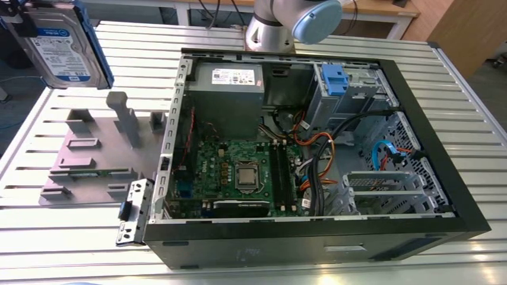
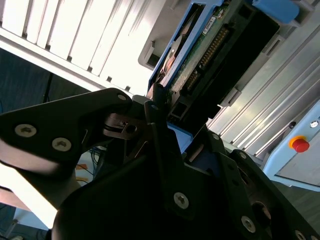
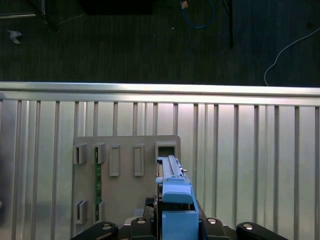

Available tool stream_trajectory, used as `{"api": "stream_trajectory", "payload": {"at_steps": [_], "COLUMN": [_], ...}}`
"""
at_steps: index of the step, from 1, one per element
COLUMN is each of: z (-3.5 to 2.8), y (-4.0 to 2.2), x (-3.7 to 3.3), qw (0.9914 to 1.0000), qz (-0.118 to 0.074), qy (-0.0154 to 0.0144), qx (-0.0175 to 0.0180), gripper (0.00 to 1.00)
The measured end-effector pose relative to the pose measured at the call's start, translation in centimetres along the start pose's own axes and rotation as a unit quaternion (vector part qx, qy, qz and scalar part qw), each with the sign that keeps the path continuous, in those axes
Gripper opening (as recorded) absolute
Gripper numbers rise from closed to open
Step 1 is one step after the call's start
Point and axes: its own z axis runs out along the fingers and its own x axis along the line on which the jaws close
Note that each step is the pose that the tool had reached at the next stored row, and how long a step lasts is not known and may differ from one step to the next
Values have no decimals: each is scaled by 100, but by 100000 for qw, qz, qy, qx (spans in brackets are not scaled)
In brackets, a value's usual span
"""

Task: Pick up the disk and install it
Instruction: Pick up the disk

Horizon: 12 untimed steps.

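Observation:
The disk (image 1: 62,46), silver with a blue-and-white label and blue side rails, hangs in the air at the far upper part of the exterior view's left, above the slatted table. My gripper (image 3: 175,226) is shut on it. In the first wrist view the disk (image 3: 173,192) shows edge-on, blue rail toward the camera, over the grey fixture plate (image 3: 125,170). The second wrist view shows the black fingers (image 2: 159,125) clamped on the disk (image 2: 200,55), with its connector edge and green board visible.
The open computer case (image 1: 412,119) lies on the table toward the exterior view's right, with the motherboard (image 1: 237,175), grey power supply (image 1: 225,89) and a drive bay with a blue latch (image 1: 333,80). The arm's base (image 1: 289,24) stands behind the case. A red button (image 2: 300,144) sits off the table.

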Motion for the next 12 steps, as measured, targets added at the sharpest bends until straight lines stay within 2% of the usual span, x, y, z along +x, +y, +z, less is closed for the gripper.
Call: {"api": "stream_trajectory", "payload": {"at_steps": [9,10,12], "z": [-18,-29,-32], "y": [0,0,0], "x": [0,1,1], "qw": [100000,100000,99992], "qz": [0,-7,-23], "qy": [6,-171,-1301], "qx": [-11,-6,11], "gripper": [36,36,36]}}
